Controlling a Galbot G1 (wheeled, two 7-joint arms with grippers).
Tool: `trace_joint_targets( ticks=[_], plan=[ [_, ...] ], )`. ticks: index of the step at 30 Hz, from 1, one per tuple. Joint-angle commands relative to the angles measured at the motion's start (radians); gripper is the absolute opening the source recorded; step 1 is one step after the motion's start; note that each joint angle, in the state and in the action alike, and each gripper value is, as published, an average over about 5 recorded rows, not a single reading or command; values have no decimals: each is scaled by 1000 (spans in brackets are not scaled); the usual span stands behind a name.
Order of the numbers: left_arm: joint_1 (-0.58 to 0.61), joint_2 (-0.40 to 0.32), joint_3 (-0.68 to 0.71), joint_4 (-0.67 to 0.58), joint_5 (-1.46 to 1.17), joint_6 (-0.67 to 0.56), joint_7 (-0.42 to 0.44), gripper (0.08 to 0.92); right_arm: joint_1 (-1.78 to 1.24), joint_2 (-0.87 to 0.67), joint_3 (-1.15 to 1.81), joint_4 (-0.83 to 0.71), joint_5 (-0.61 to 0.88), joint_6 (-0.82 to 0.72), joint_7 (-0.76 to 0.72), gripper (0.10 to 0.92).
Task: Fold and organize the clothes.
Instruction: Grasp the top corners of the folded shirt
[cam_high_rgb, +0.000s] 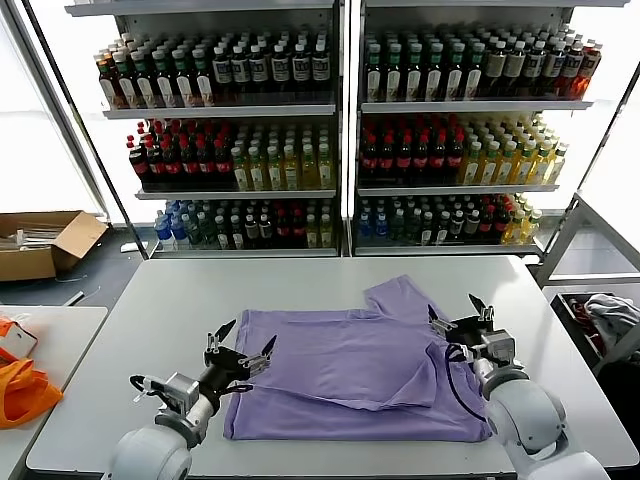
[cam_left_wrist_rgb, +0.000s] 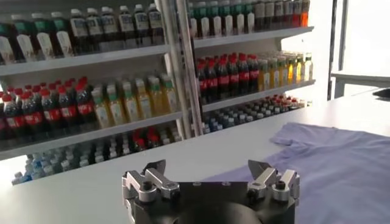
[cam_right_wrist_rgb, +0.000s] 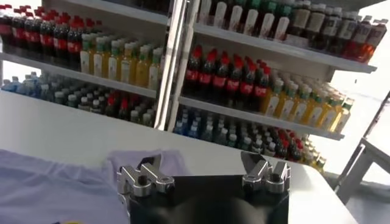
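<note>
A lavender T-shirt (cam_high_rgb: 350, 365) lies partly folded on the white table (cam_high_rgb: 150, 300), one sleeve (cam_high_rgb: 400, 297) pointing toward the drink shelves (cam_high_rgb: 340, 130). The left gripper (cam_high_rgb: 241, 345) hovers over the shirt's left edge, its fingers spread wide and holding nothing. The right gripper (cam_high_rgb: 459, 313) sits at the shirt's right edge near that sleeve, its fingers also wide apart and empty. An orange cloth (cam_high_rgb: 22, 385) rests on a side table (cam_high_rgb: 70, 330) to the left, beside a cardboard box (cam_high_rgb: 45, 243) on the floor.

The lavender soft-knit cloth T-shirt (cam_high_rgb: 350, 365) looks matt; the pale grey rectangular table (cam_high_rgb: 160, 300) smooth; the plastic drink bottles (cam_high_rgb: 250, 165) glossy.
</note>
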Motion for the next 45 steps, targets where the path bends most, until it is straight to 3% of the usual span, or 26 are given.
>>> trace_joint_targets(
  ticks=[1,15,45],
  plan=[
    [-317,62,122,333,-102,58,-9,823,302,42,-129,-320,22,-17,-24,823],
    [-404,51,145,471,-150,78,-48,823,359,221,-124,-476,-23,20,-12,823],
    [-451,33,188,501,-265,115,-62,823,432,312,-69,-704,-43,59,-28,823]
  ],
)
